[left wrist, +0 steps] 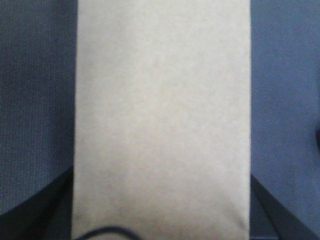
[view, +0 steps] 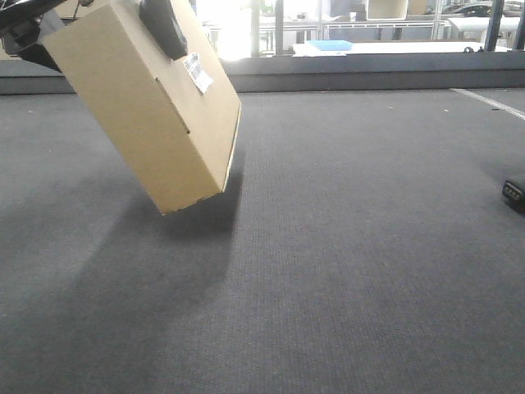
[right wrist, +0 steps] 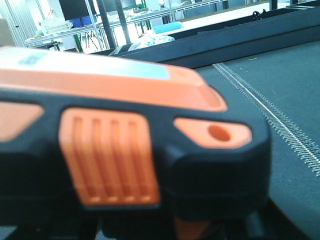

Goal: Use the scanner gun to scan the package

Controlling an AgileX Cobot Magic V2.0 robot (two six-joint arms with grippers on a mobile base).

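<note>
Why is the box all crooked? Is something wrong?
The package isn't lying flat. It hangs tilted above the grey carpet, one corner pointing down, because the left gripper clamps its top edge. That's the only odd sight; the cardboard shows no dents or tears.

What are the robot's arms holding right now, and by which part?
The left gripper clamps the package by its upper end, holding it tilted. The scanner gun fills the right wrist view; its grip is hidden.
</note>
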